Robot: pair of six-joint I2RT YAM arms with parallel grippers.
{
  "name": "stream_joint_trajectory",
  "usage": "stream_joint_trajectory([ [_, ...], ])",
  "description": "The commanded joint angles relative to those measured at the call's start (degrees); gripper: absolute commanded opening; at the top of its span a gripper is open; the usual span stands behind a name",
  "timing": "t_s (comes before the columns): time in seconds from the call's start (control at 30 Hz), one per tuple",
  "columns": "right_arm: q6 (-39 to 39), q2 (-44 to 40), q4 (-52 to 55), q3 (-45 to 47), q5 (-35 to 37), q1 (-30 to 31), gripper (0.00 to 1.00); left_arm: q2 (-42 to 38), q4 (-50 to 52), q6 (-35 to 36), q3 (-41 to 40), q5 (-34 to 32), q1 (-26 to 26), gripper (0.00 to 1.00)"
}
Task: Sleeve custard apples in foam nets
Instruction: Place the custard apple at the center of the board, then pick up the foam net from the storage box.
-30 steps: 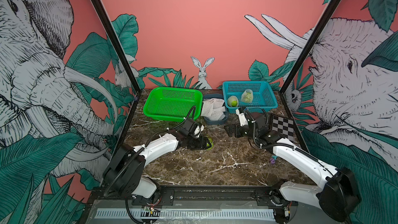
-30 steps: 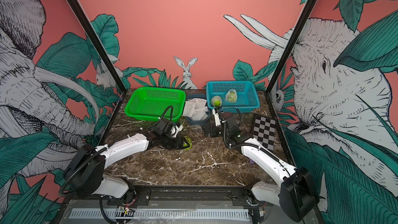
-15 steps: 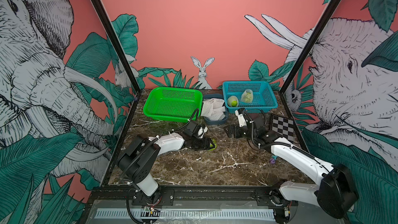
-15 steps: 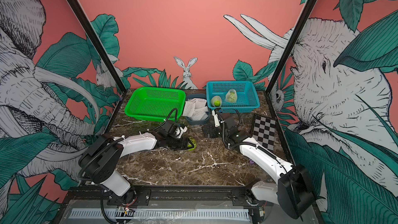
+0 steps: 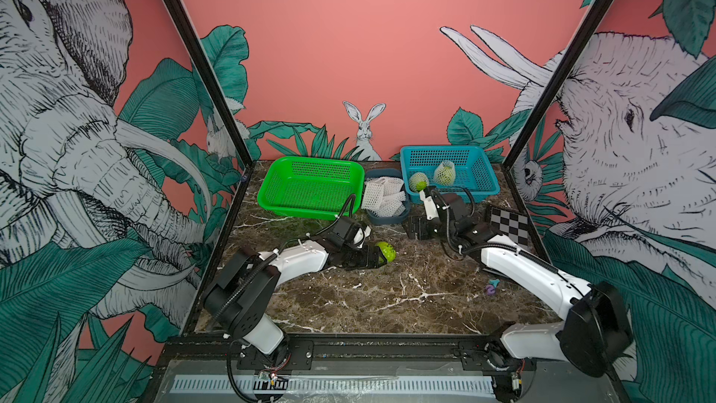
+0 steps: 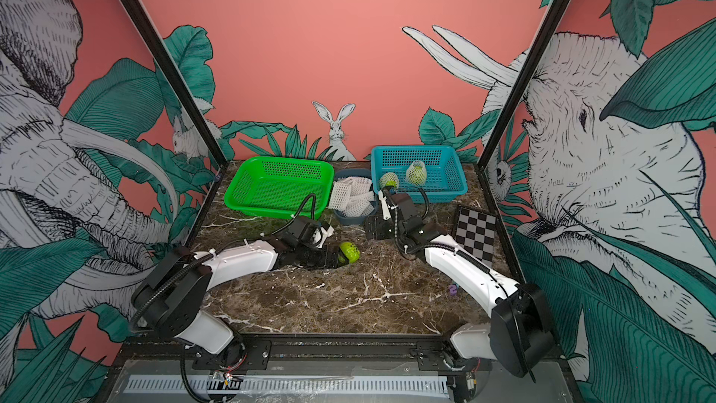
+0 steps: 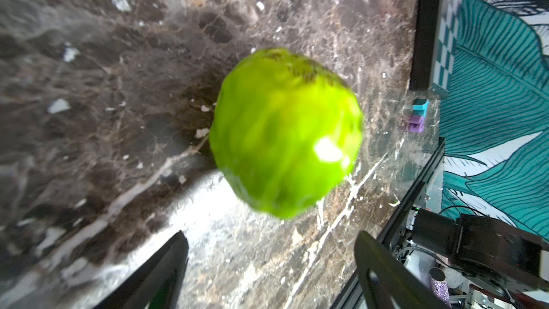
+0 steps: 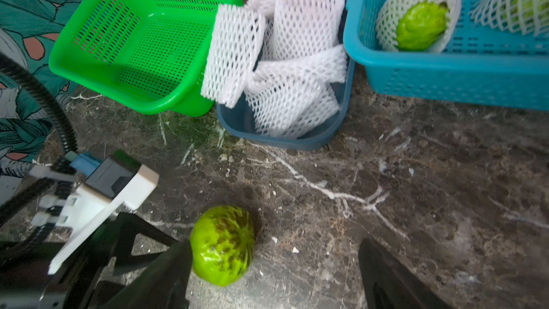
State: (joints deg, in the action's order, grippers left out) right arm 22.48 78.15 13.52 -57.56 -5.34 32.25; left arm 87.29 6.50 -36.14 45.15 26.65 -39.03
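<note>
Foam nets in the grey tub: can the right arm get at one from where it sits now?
Probably yes. The right gripper is open, facing the foam nets, which stick up above the tub rim; only bare table lies between. The loose custard apple sits aside.

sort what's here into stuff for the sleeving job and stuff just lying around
For the job:
bare custard apple, sleeved custard apples, foam nets, grey-blue tub, blue basket

Lying about:
empty green basket, checkerboard, purple bit, cyan bit

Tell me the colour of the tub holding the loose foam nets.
The tub is dark grey-blue, clearest in the right wrist view.
</note>
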Motion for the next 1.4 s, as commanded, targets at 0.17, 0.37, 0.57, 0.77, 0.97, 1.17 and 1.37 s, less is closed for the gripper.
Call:
stream_joint_trajectory([
  [0.17, -2.8, 13.0, 4.0, -15.4, -2.4, 0.0, 0.61, -13.5, 9.3, 0.7, -1.3, -10.2, 0.4, 0.88],
  [0.37, -3.8, 25.0, 7.8, -27.7, -3.8, -1.0, 0.56, -20.5, 11.1, -1.7, -4.0, -15.6, 1.6, 0.87],
  [0.57, -8.9, 32.7, 13.3, -35.3, -0.5, -2.9, 0.56, -22.2, 11.1, -3.0, -6.2, -15.6, 4.0, 0.86],
  [0.77, -11.9, 37.6, 15.9, -39.0, -1.2, -4.1, 0.56, -22.2, 10.1, -3.9, -7.4, -14.8, 5.7, 0.86],
  [0.97, -12.2, 41.2, 16.1, -40.4, -2.4, -4.2, 0.54, -21.6, 9.8, -4.2, -7.0, -14.4, 6.3, 0.85],
  [1.17, -12.4, 42.3, 16.7, -41.4, -3.4, -4.2, 0.31, -21.4, 9.5, -4.6, -7.3, -14.4, 6.4, 0.85],
  [1.37, -12.9, 38.5, 16.3, -39.4, -3.5, -4.2, 0.06, -20.6, 8.0, -5.4, -7.7, -13.7, 6.4, 0.84],
])
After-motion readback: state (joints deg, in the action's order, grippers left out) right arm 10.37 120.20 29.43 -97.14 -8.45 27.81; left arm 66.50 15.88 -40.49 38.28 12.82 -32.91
